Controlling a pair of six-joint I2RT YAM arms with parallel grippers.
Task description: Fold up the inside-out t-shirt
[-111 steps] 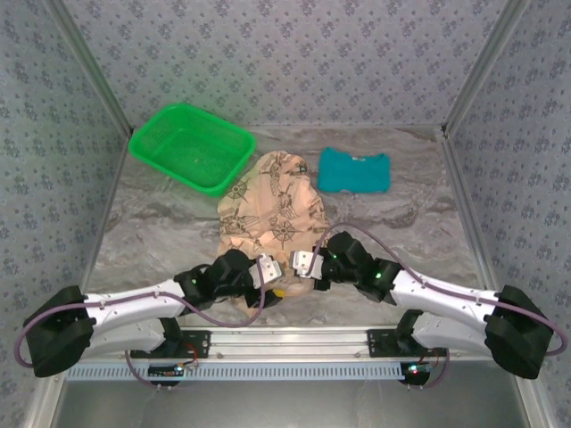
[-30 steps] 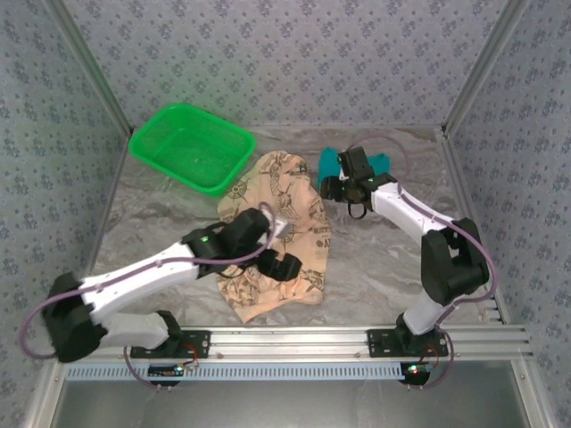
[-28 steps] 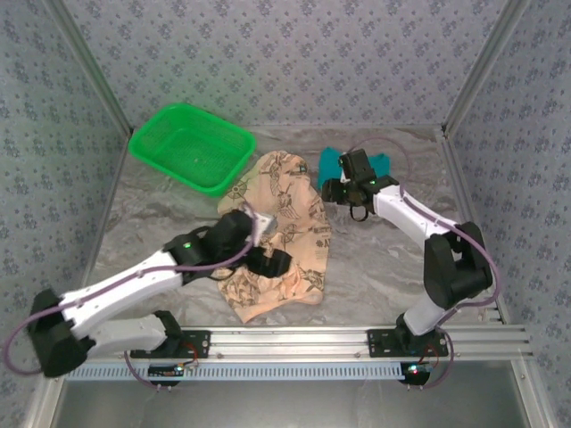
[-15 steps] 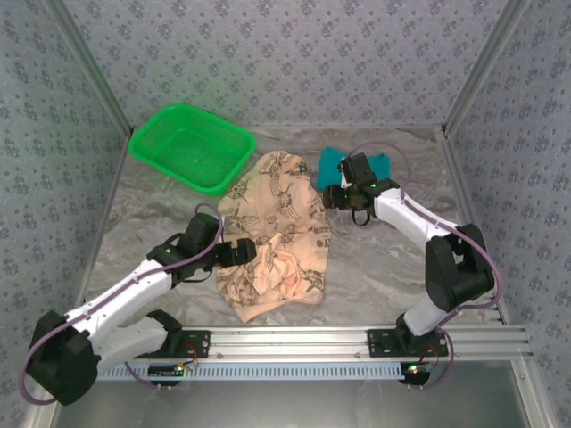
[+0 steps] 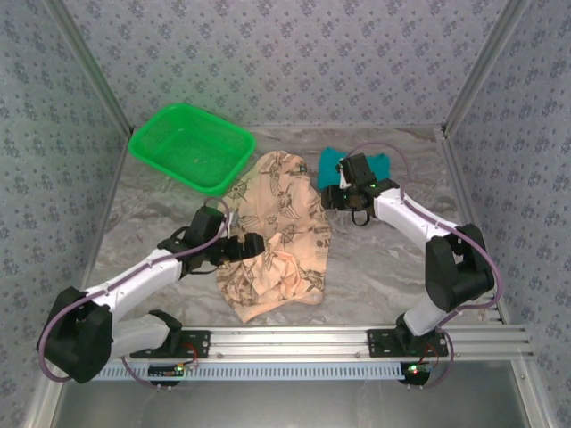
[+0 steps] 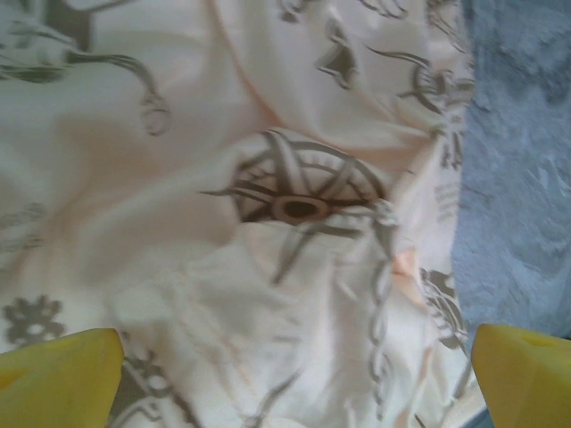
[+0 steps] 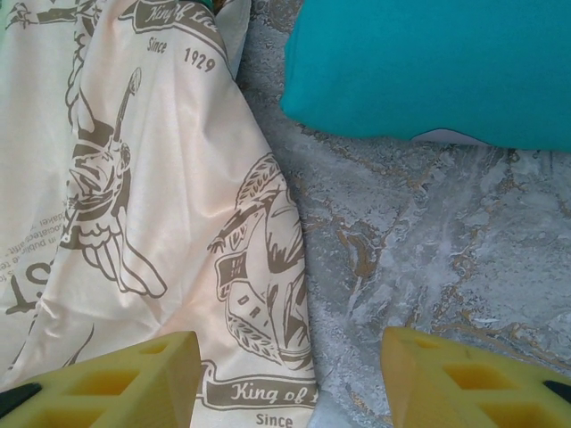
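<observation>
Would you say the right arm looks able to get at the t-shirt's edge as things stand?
Probably yes: the right gripper hangs open over the edge of the t-shirt, nothing in between; the teal garment lies apart, off to one side.

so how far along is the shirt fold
Barely begun. Done: nothing neat yet; the inside-out t-shirt lies rumpled mid-table, with a paler flap turned over near its middle. In hand: nothing gripped; the left pincer is wide open over its left side, the right pincer open at its edge beside the teal garment. Left: flatten it and make every fold.
</observation>
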